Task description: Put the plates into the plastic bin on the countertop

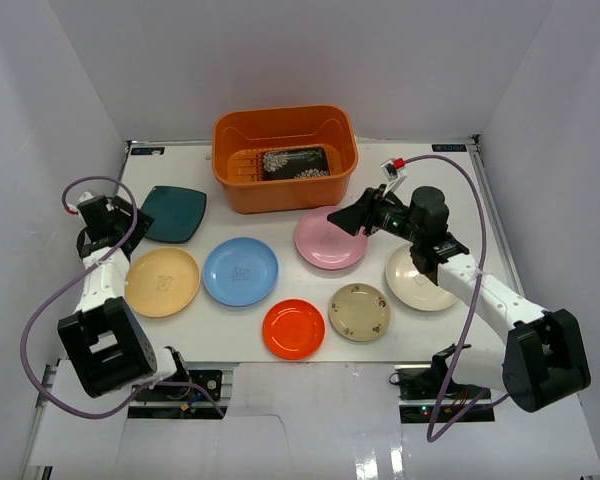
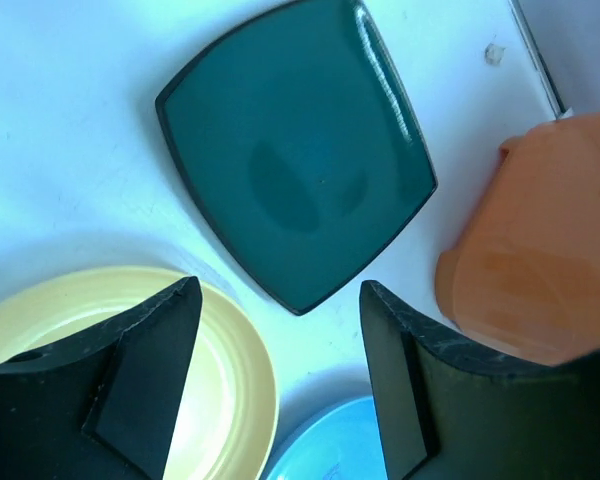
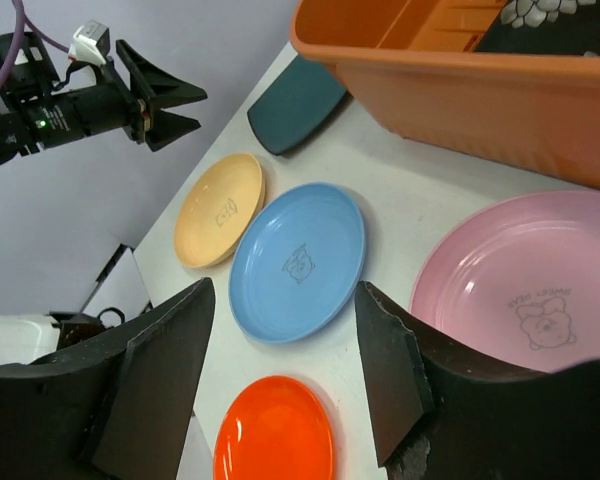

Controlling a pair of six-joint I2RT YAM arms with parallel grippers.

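The orange plastic bin (image 1: 285, 152) stands at the back centre with the black flowered plate (image 1: 296, 163) inside. On the white countertop (image 1: 430, 330) lie the square teal plate (image 1: 173, 213), tan-yellow plate (image 1: 162, 281), blue plate (image 1: 240, 271), pink plate (image 1: 328, 240), red plate (image 1: 293, 329), beige patterned plate (image 1: 359, 311) and cream plate (image 1: 417, 283). My left gripper (image 1: 127, 217) is open and empty beside the teal plate (image 2: 295, 170). My right gripper (image 1: 348, 218) is open and empty above the pink plate (image 3: 520, 290).
White panels wall the countertop on the left, back and right. The bin's wall (image 3: 480, 90) rises close ahead of my right gripper. The left arm's cable loops along the left wall (image 1: 40, 320).
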